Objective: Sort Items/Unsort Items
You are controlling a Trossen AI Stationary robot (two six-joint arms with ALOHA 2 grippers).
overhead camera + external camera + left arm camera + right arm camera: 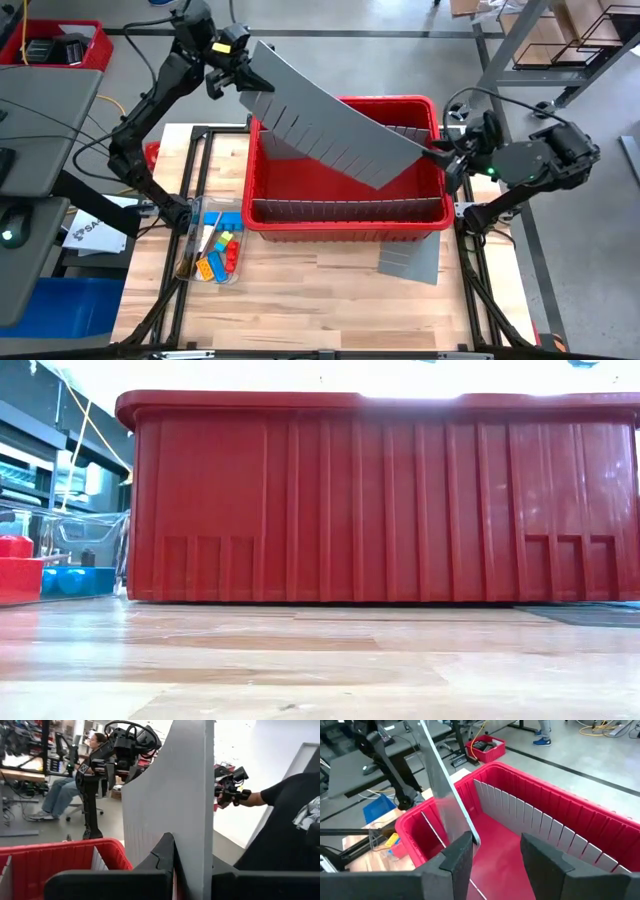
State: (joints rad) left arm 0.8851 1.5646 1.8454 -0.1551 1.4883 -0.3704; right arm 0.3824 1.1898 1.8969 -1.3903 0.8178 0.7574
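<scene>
A long grey slotted divider panel [320,115] hangs slanting over the large red bin [345,228]. My left gripper [245,80] is shut on its higher end, beyond the bin's far left corner. My right gripper [447,162] stands open at the panel's lower end [470,836], over the bin's right wall. That end reaches in between its fingers, close to one of them. The items, small coloured blocks [222,250], lie in a clear tray [190,262] on the table left of the bin. The low view shows a red block [15,565] and a blue block [75,580]. My left gripper pinches the panel's higher end [192,845] between its two fingers, which come at it level. The panel stands on edge in the hold, lifted clear, and slopes down across the bin. My right gripper has the panel's lower end beside one finger [460,855]; whether they touch I cannot tell.
Grey dividers stand inside the bin along its near wall [345,210] and its far wall [530,820]. Another grey panel [410,262] lies on the table at the bin's near right. Beyond the table, one person sits [65,790] and another in a dark shirt [285,820] stands close.
</scene>
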